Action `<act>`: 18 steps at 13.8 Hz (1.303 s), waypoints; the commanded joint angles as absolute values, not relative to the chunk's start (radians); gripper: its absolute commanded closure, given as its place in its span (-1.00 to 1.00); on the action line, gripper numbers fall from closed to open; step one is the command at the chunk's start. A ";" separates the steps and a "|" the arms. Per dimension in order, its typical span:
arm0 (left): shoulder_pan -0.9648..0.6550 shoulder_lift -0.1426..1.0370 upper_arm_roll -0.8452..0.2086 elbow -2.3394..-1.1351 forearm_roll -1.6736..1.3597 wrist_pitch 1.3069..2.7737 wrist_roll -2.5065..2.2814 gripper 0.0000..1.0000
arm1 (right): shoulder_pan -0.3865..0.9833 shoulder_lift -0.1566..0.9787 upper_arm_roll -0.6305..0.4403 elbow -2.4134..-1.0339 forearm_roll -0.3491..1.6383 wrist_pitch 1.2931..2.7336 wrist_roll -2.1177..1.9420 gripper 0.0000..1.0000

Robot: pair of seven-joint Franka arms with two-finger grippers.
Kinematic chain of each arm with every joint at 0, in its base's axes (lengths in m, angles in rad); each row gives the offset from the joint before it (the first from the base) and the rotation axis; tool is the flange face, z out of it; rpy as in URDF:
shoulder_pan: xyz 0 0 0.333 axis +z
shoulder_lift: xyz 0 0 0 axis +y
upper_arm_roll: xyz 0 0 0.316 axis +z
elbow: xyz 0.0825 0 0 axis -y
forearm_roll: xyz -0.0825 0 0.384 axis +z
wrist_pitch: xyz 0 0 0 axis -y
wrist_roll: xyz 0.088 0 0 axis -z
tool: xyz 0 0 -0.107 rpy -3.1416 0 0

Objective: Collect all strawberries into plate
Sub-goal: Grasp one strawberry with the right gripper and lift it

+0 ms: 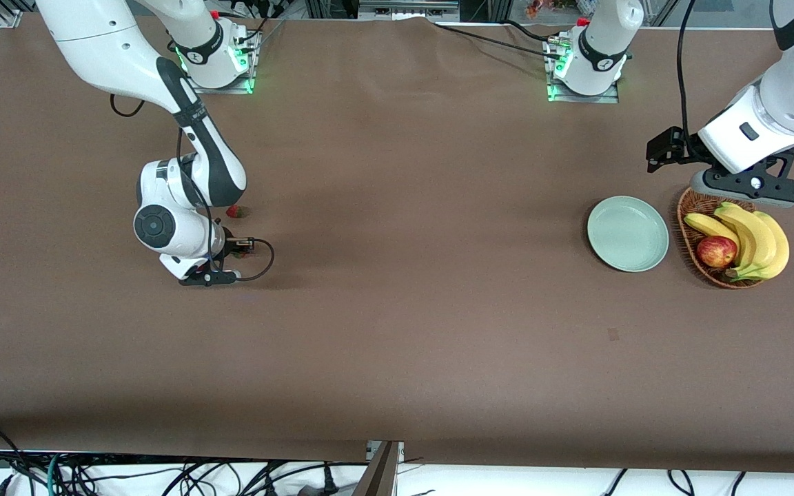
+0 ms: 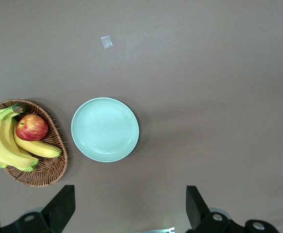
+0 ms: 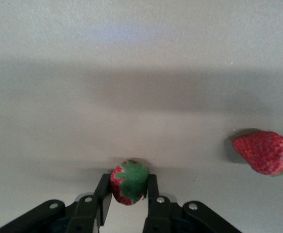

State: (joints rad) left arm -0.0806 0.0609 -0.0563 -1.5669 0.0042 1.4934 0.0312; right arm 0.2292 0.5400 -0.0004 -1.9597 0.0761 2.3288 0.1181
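My right pincer (image 3: 128, 201) is down at the counter (image 1: 397, 310) toward the right arm's end, its two black fingers pinching a strawberry (image 3: 129, 184) from either side; I see the berry's green cap and part of its seeded red skin, the rest tucked between the pads. In the front view the wrist covers nearly all of this, and only a speck of red shows by the pincer (image 1: 235, 253). A second strawberry (image 3: 264, 152) lies loose near the held one, whole and plump in the right wrist view; from the front it (image 1: 236, 212) peeks out under the arm, farther from the front camera than the pincer. I cannot make out a third berry anywhere.

My left pincer (image 2: 127, 206) hangs spread and empty, over the counter beside the basket (image 1: 693, 210); only its fingertips enter the bottom of its wrist view. The arm waits.

The counter is covered in a matte brown sheet, faintly creased. The plate (image 1: 628, 233) is round, smooth, pale mint and bare, just beside the oval brown wicker basket holding bananas (image 1: 755, 238) and a red-yellow apple (image 1: 716, 251). Cables run along the counter's lower edge.
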 commanded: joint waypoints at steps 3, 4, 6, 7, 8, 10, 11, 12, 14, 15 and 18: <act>-0.078 0.057 -0.061 -1.554 0.017 1.485 0.054 -1.00 | 0.328 0.528 0.002 -1.824 0.089 2.327 0.203 0.58; -0.078 0.057 -0.061 -1.554 0.017 1.485 0.054 -1.00 | 0.371 0.535 0.003 -1.775 0.089 2.329 0.272 0.59; -0.078 0.055 -0.061 -1.554 0.017 1.483 0.054 -1.00 | 0.483 0.602 0.002 -1.654 0.091 2.333 0.445 0.58; -0.078 0.055 -0.061 -1.554 0.017 1.483 0.054 -1.00 | 0.535 0.647 0.002 -1.591 0.089 2.335 0.553 0.58; -0.077 0.055 -0.061 -1.554 0.017 1.483 0.054 -1.00 | 0.584 0.693 0.002 -1.527 0.087 2.341 0.657 0.58; -0.077 0.055 -0.060 -1.554 0.015 1.483 0.054 -1.00 | 0.681 0.780 0.002 -1.386 0.084 2.344 0.829 0.58; -0.077 0.055 -0.061 -1.554 0.017 1.483 0.054 -1.00 | 0.721 0.816 0.002 -1.332 0.083 2.359 0.882 0.58; -0.077 0.055 -0.061 -1.554 0.017 1.483 0.054 -1.00 | 0.760 0.851 0.000 -1.292 0.083 2.406 0.912 0.58; -0.078 0.055 -0.061 -1.554 0.017 1.483 0.054 -1.00 | 0.839 0.909 -0.002 -1.243 0.080 2.546 0.934 0.58; -0.078 0.055 -0.061 -1.554 0.017 1.483 0.054 -1.00 | 0.868 0.937 -0.002 -1.223 0.078 2.597 0.960 0.58; -0.078 0.055 -0.061 -1.555 0.017 1.479 0.054 -1.00 | 0.948 1.032 -0.012 -1.126 0.074 2.626 1.032 0.58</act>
State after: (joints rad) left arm -0.0809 0.0608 -0.0569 -1.5654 0.0042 1.4932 0.0312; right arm 0.9089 0.9480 0.0081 -1.2397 0.0774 2.6198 0.9944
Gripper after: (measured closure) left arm 0.000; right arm 0.665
